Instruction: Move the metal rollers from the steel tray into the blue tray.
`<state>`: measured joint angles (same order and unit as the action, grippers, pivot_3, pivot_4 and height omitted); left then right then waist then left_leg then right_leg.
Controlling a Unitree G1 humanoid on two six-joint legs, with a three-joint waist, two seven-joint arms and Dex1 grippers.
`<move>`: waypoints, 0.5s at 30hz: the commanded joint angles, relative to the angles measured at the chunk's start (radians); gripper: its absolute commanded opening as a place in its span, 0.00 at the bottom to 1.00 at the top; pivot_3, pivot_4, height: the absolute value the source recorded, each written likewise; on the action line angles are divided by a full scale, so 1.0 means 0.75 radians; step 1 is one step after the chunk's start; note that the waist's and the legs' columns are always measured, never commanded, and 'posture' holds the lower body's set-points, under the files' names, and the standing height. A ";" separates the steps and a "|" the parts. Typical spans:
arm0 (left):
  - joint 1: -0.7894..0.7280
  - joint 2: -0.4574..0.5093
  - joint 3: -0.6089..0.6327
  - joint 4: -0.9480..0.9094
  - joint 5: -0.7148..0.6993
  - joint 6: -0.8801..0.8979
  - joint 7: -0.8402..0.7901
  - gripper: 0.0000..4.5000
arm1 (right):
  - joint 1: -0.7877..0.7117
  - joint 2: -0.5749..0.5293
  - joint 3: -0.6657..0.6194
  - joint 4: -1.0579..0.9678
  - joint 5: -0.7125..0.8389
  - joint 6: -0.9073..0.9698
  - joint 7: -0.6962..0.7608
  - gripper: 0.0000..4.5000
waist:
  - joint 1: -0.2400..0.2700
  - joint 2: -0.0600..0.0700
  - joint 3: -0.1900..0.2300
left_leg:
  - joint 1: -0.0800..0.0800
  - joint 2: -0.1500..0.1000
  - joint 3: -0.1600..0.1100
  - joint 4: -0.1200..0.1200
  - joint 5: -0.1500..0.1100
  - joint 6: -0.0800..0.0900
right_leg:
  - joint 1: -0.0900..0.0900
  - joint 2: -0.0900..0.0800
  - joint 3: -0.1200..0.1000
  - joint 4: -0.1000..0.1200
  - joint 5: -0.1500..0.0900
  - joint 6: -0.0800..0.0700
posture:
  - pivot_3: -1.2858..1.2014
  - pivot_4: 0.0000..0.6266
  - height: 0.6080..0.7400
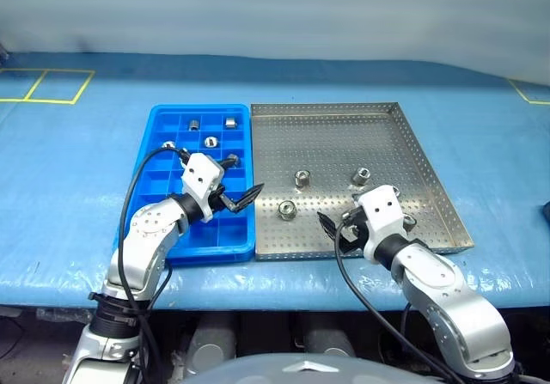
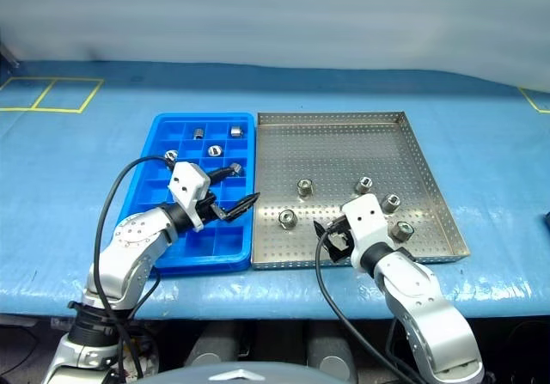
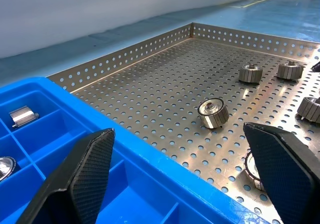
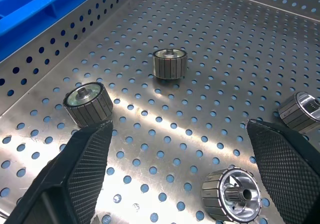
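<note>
- Looking down through the head camera, the steel tray (image 2: 344,135) and the blue tray (image 2: 163,143) lie side by side on the blue-covered desk (image 2: 481,143), long edges touching, presumably so each transfer is short. 6 metal rollers (image 2: 303,186) remain on the perforated floor, all in the near half, while 5 more already sit in compartments at the blue tray's far end. The left hand (image 2: 230,192) hangs over the blue tray's near right compartments, fingers spread and holding nothing; the right hand (image 2: 331,234) hovers low over the steel tray's near edge, fingers likewise apart and bare
- From the left wrist, the 2 fingers (image 3: 85,171) straddle the blue tray's rim, pointing across at the steel tray; 1 roller (image 3: 213,113) lies just beyond, and 2 filled cells show in the blue tray
- From the right wrist, the spread fingers (image 4: 85,159) frame the perforated floor, a roller (image 4: 232,194) lying between them, likely the next pick. The job looks about half done
</note>
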<state>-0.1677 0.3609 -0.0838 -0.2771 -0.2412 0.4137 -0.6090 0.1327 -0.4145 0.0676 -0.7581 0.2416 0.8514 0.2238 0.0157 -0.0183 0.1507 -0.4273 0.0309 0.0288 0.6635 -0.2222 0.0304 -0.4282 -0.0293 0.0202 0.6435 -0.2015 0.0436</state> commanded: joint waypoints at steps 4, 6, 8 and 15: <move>-0.017 0.007 0.003 -0.066 -0.018 0.002 0.012 0.99 | -0.016 0.001 -0.007 -0.024 -0.010 -0.025 0.006 1.00 | 0.000 0.000 0.000 | 0.000 0.000 0.000 0.000 0.000 0.000 | 0.000 0.000 0.000 0.000 0.000 0.000 | 0.54 0.24 1.00; -0.019 0.007 0.003 -0.064 -0.019 0.003 0.014 0.99 | -0.017 0.000 -0.006 -0.024 -0.011 -0.023 0.005 1.00 | 0.000 0.000 0.000 | 0.000 0.000 0.000 0.000 0.000 0.000 | 0.000 0.000 0.000 0.000 0.000 0.000 | 0.54 0.24 1.00; -0.020 0.007 0.003 -0.063 -0.020 0.005 0.015 0.99 | -0.017 -0.001 -0.006 -0.025 -0.012 -0.021 0.005 1.00 | 0.000 0.000 0.000 | 0.000 0.000 0.000 0.000 0.000 0.000 | 0.000 0.000 0.000 0.000 0.000 0.000 | 0.54 0.24 1.00; -0.027 0.010 0.004 -0.059 -0.024 0.012 0.011 0.99 | -0.015 -0.002 -0.004 -0.028 -0.014 -0.014 0.003 1.00 | 0.000 0.000 0.000 | 0.000 0.000 0.000 0.000 0.000 0.000 | 0.000 0.000 0.000 0.000 0.000 0.000 | 0.54 0.24 1.00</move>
<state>-0.1718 0.3615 -0.0852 -0.2771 -0.2471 0.4279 -0.5988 0.1325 -0.4148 0.0705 -0.7570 0.2378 0.8518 0.2239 0.0159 -0.0183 0.1507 -0.4273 0.0309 0.0289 0.6635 -0.2222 0.0304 -0.4283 -0.0293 0.0202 0.6434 -0.2016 0.0436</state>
